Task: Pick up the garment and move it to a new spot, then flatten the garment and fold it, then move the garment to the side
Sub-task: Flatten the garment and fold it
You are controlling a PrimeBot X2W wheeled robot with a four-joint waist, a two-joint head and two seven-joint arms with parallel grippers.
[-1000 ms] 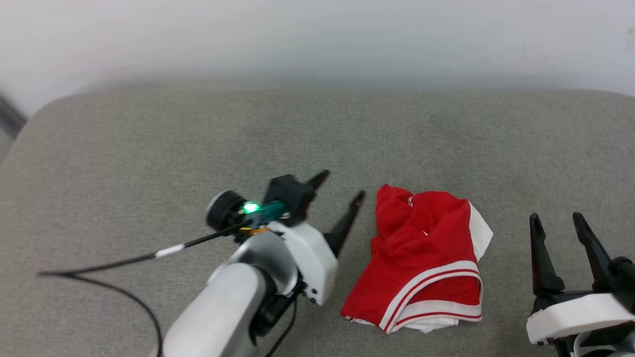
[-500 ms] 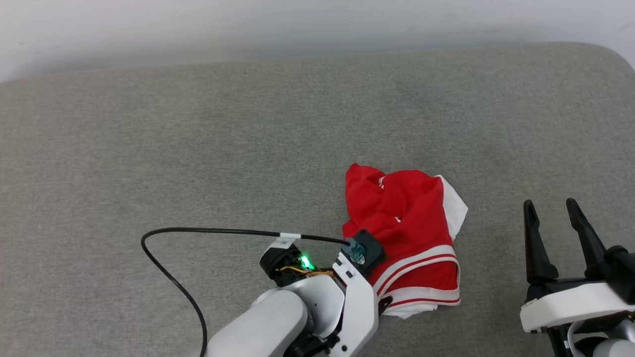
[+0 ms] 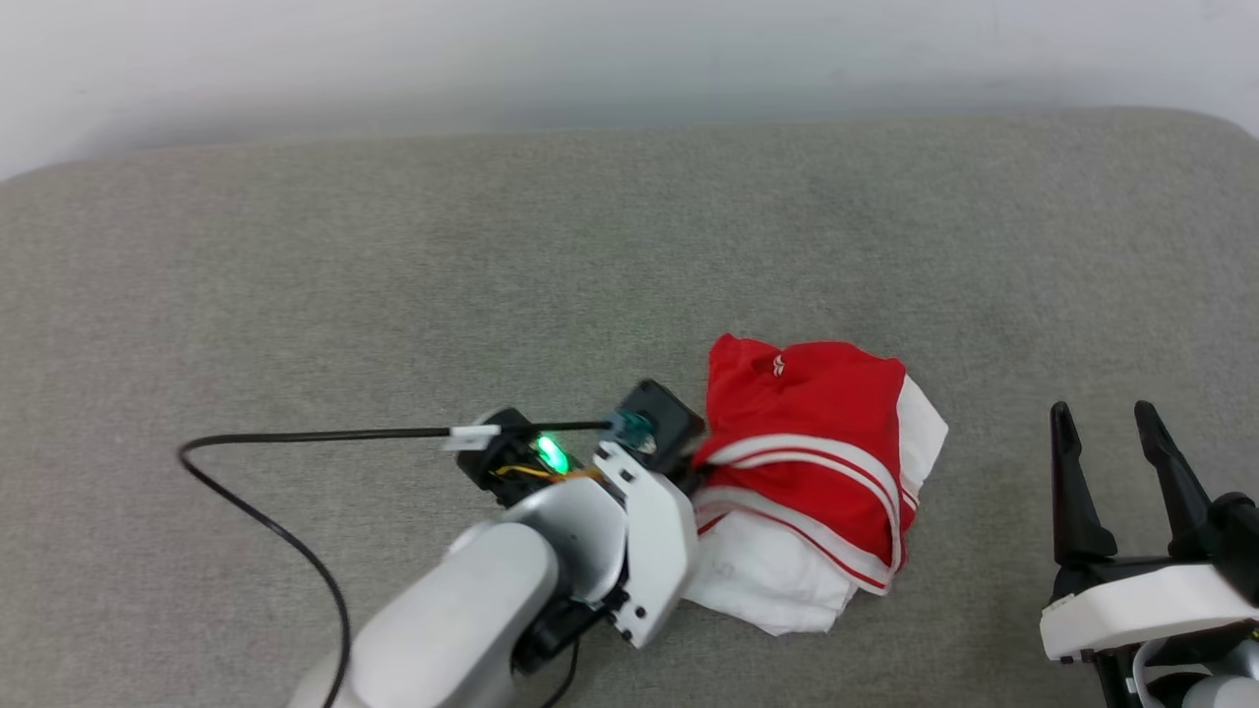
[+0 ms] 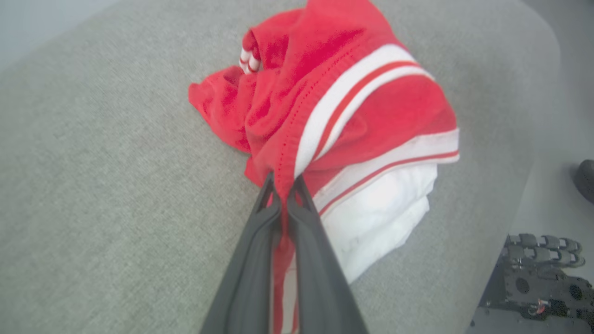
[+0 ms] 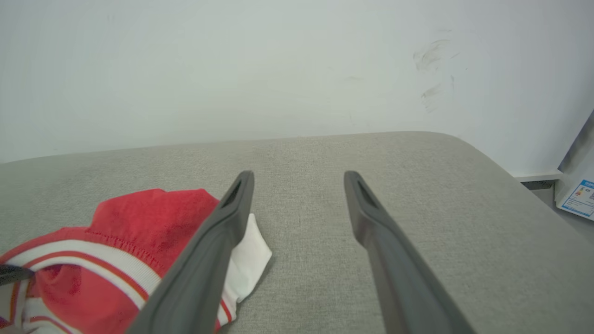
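Right gripper, jaws wide apart, above grey cushion.
Garment, crumpled, lower left: red fabric, red-white striped trim, white part showing behind one finger. Pale wall behind, scuff marks upper right.

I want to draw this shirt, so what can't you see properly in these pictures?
- Any lettering on the garment: every view, bunched folds hide it.
- Left tool tips: head view, its own wrist covers them.
- Garment's left part: right wrist view, picture edge cuts it off.
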